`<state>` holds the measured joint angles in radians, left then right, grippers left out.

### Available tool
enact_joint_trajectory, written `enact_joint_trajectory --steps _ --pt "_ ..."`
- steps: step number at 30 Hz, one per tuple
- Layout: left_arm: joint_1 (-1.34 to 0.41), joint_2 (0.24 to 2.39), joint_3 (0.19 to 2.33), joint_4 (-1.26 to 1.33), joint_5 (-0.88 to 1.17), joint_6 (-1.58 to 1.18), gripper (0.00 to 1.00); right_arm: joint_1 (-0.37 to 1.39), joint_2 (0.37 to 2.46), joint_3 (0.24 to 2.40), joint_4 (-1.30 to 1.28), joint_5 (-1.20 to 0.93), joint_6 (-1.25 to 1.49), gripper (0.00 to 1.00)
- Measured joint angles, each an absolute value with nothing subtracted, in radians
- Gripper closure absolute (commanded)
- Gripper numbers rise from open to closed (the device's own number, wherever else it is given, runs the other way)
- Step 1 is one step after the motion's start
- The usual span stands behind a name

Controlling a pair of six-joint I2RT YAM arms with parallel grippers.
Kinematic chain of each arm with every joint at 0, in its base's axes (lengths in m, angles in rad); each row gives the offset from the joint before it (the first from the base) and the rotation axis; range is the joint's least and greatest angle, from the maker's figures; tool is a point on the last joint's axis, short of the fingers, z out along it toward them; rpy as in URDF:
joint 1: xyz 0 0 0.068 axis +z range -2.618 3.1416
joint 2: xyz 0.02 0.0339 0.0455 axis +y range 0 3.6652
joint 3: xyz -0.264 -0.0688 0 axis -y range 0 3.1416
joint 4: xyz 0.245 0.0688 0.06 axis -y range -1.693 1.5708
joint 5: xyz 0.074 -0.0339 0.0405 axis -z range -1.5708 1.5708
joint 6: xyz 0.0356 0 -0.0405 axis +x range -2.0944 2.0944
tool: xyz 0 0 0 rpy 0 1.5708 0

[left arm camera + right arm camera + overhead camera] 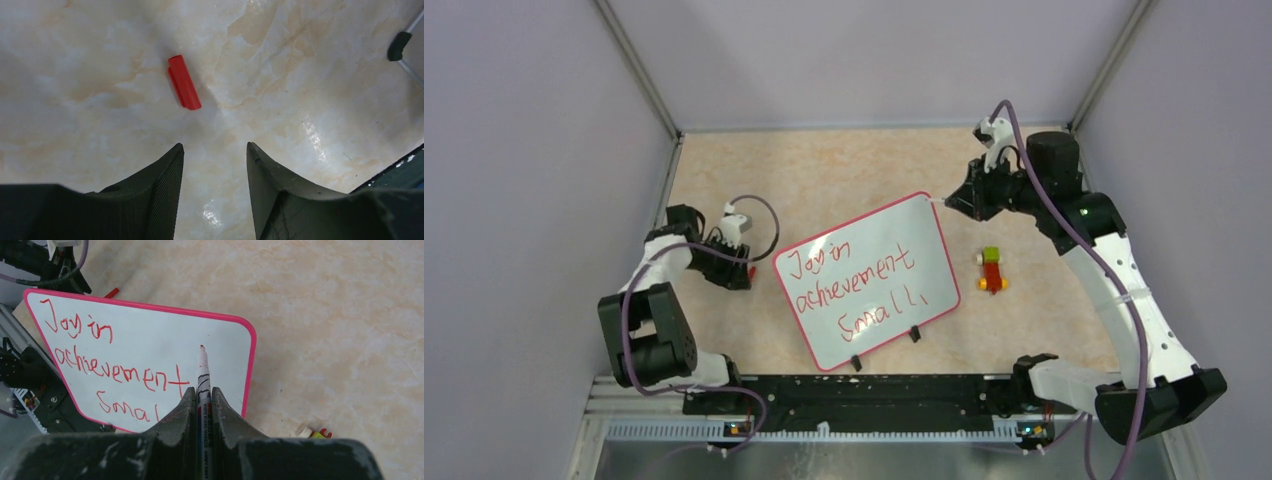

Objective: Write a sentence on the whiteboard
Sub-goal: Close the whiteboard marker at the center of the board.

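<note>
glossy marble-look table (pixel 300 75), smooth whiteboard (pixel 894 228)

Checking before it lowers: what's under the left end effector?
A small red piece lies on the table below the open left end effector; table under its fingers is hidden.

Clad in white shells between black joint housings along left arm (pixel 646 335) and right arm (pixel 1134 300); looped with purple cables (pixel 1020 128); tipped in black, ribbed inside on left gripper (pixel 214 145), scuffed pale on right gripper (pixel 202 390).
</note>
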<state>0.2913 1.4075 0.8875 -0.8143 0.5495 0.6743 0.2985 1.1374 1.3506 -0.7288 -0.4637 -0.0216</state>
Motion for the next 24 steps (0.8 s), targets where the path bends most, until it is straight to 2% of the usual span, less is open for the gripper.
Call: enact_joint_trajectory --steps 8,21,24 --pt "0.173 1.518 0.847 -0.670 0.422 0.562 0.57 0.298 1.145 1.351 -0.726 -0.408 -0.005 1.00" --pt "0.137 1.567 0.862 -0.545 0.344 0.480 0.60 0.298 1.160 1.351 -0.727 -0.414 -0.033 1.00" --pt "0.120 1.569 0.862 -0.517 0.327 0.480 0.68 0.298 1.162 1.351 -0.726 -0.418 -0.034 1.00"
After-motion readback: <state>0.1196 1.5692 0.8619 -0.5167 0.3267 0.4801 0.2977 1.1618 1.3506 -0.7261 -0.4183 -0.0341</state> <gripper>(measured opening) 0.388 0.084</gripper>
